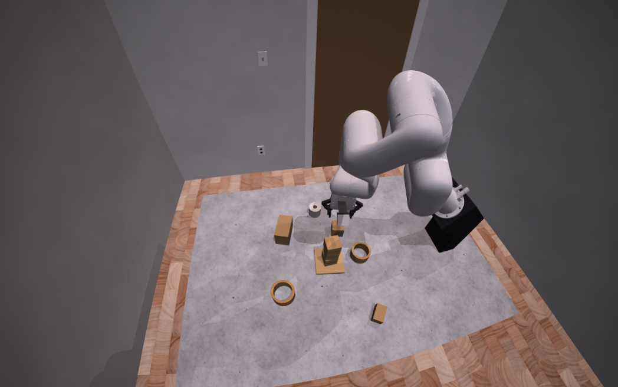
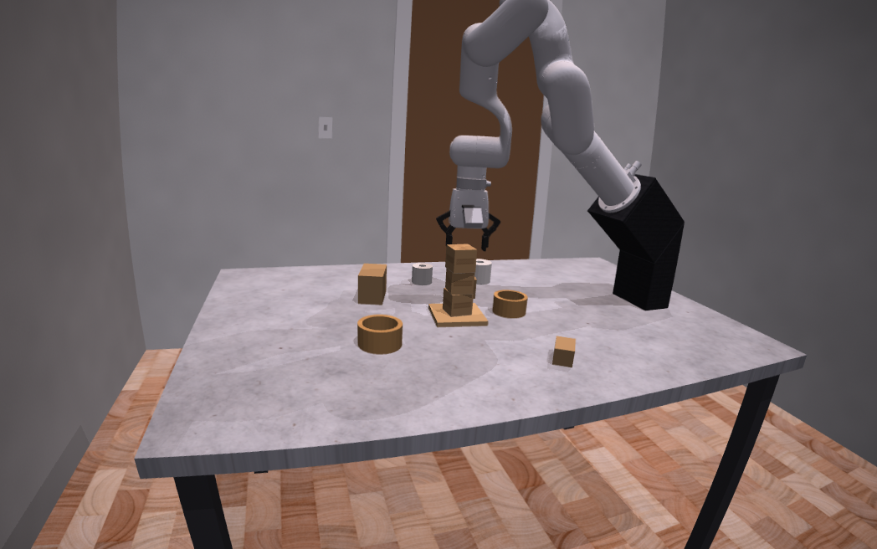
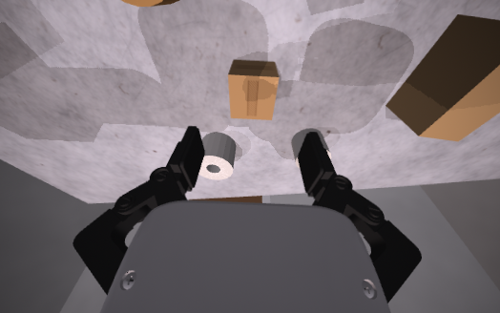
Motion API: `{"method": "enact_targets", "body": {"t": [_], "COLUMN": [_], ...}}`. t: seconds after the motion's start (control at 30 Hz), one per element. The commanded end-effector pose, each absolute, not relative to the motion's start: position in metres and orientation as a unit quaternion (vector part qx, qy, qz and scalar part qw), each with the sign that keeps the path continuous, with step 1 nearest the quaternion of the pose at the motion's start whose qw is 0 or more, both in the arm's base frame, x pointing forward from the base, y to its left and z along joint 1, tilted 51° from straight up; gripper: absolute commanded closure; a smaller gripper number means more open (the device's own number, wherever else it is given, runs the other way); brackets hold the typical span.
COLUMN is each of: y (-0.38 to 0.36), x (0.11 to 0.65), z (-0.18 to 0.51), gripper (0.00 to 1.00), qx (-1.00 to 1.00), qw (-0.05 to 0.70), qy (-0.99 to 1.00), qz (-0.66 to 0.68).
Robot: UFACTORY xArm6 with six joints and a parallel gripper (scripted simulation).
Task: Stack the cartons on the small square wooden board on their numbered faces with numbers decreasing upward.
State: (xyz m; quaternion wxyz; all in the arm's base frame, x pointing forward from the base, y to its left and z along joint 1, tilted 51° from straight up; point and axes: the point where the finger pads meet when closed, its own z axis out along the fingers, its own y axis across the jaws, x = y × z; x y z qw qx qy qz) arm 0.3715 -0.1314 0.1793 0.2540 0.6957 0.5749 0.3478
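A slightly twisted column of cartons [image 1: 332,249] stands on the small square wooden board [image 1: 329,262]; it also shows in the exterior view [image 2: 459,279] on the board [image 2: 457,317]. One loose carton [image 1: 337,227] lies on the table just behind the column, and appears in the wrist view [image 3: 253,91]. Another small carton [image 1: 379,312] [image 2: 563,351] lies near the front right. My gripper [image 1: 341,214] [image 2: 467,237] is open and empty. It hangs above the loose carton behind the column, fingers spread wide [image 3: 251,143].
A larger brown box [image 1: 283,229] [image 3: 453,81] stands at the back left. Two wooden rings [image 1: 282,292] [image 1: 360,252] lie left-front and right of the board. Two grey rolls [image 2: 421,274] [image 2: 482,270] stand near the back edge; one [image 3: 217,156] sits by my left finger.
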Motion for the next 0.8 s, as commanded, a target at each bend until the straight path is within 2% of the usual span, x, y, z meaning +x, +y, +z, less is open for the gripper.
{"method": "enact_targets", "body": {"t": [0.0,0.77], "y": [-0.132,-0.131], "x": [0.377,0.402], "z": [0.175,0.155], "gripper": [0.0,0.0], "qx": [0.695,0.696], "qw": [0.257,0.256], "qy": [0.574,0.574], "qz": [0.348,0.348]}}
